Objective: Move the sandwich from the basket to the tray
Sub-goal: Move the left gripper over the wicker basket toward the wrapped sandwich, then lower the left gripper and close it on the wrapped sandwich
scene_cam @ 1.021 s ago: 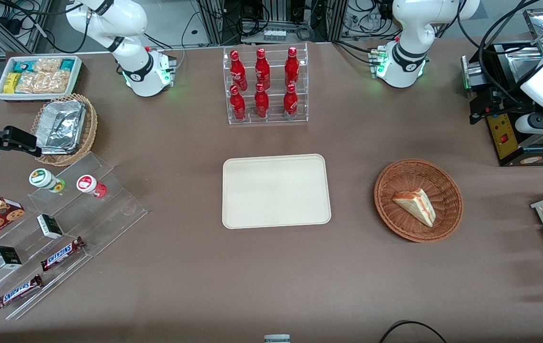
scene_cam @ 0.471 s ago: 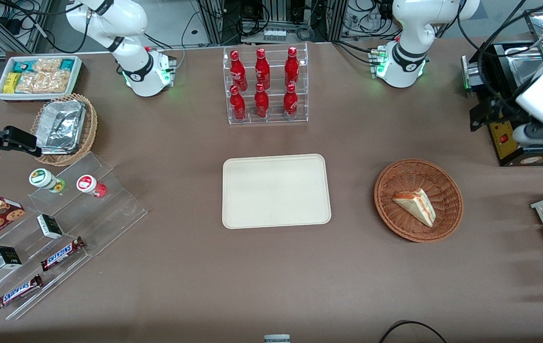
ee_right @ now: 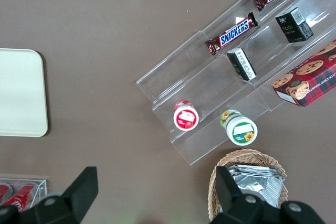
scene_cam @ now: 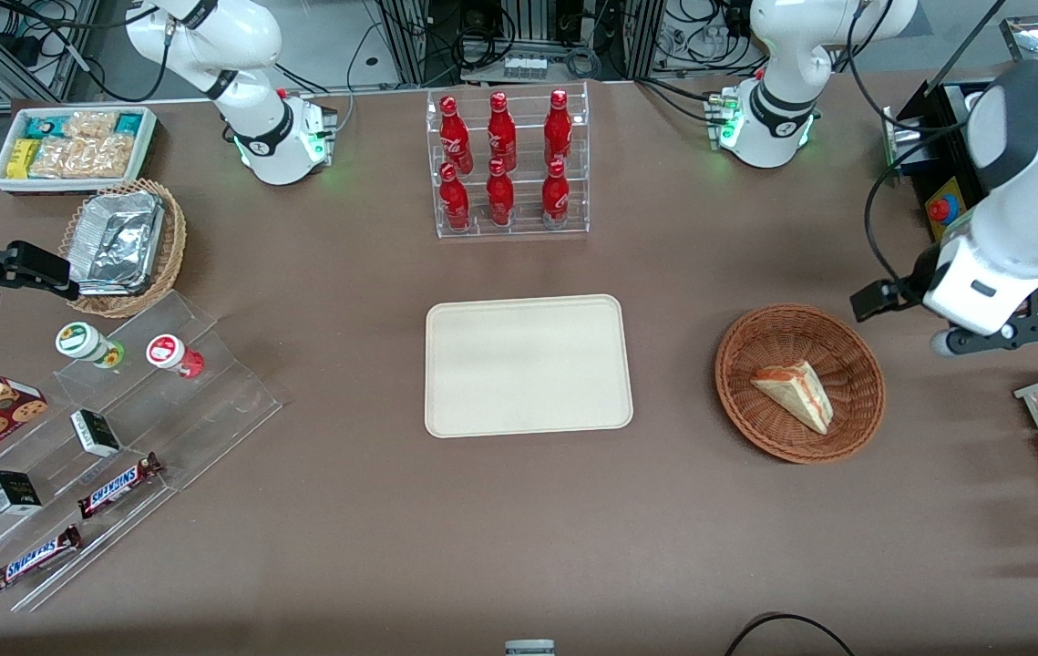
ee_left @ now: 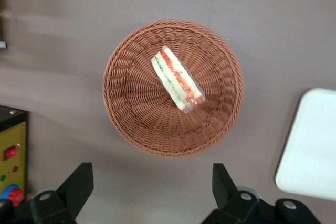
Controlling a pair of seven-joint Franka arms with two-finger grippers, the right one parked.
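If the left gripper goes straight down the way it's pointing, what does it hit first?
Probably the basket, near its far rim. The open gripper points down over the basket's far part, not over the sandwich. Depth is unclear, so a fingertip might graze the rim.

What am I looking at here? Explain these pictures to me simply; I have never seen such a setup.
These are robot arms bolted to a brown table. One picture looks down from the front; the other two come from cameras on the arms' wrists. The working arm's claw is open, holds nothing, and hangs high above the basket's far part, near the rim. The basket is round brown wicker and holds a sandwich, a small wedge with red and green filling. The cream tray lies beside it, bare, at the middle of the table. Farther from the front camera stands a rack of red bottles. Toward the parked arm's end lie snack bars on clear steps.
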